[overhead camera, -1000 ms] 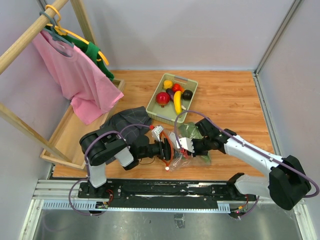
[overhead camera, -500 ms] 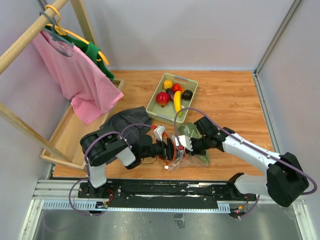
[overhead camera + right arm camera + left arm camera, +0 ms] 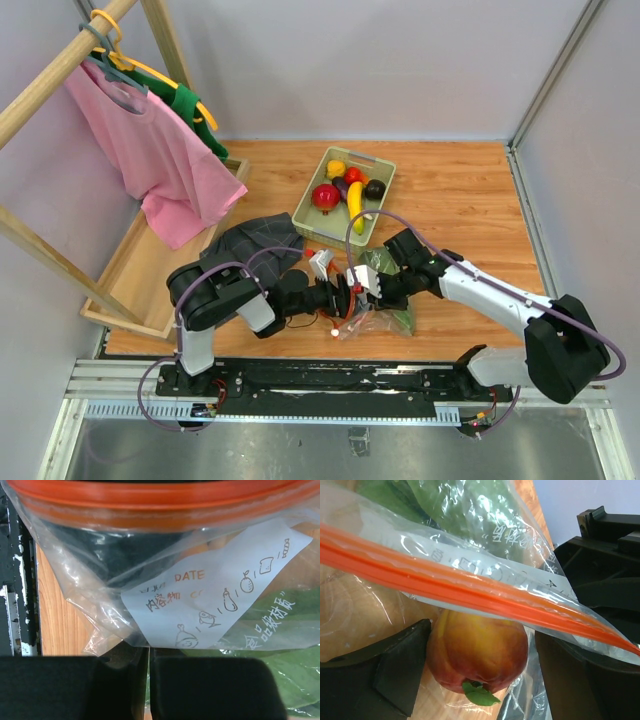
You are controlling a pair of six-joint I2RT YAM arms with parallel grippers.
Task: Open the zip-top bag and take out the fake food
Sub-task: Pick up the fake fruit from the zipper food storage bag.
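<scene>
The zip-top bag (image 3: 385,318) lies crumpled on the wooden table in front of the arms. My right gripper (image 3: 362,285) is shut on the bag's edge just below its white label (image 3: 215,605), holding the mouth up. My left gripper (image 3: 345,295) reaches into the mouth under the orange zip strip (image 3: 445,587). Its jaws are closed on a red-yellow peach-like toy fruit (image 3: 477,650) inside the bag. A long green leafy piece (image 3: 470,510) lies deeper in the bag. More fake food sits in the tray: a red round one (image 3: 325,196), a banana (image 3: 354,203), a yellow pepper (image 3: 336,168) and dark ones.
The pale green tray (image 3: 384,170) stands behind the bag. A grey cloth (image 3: 260,240) lies left of it. A wooden rack with a pink shirt (image 3: 150,150) and its wooden base (image 3: 130,270) fill the left side. A small white object (image 3: 320,262) lies by the left gripper.
My left gripper has moved right, deeper into the bag's mouth. My right gripper has drawn the bag's edge slightly to the left.
</scene>
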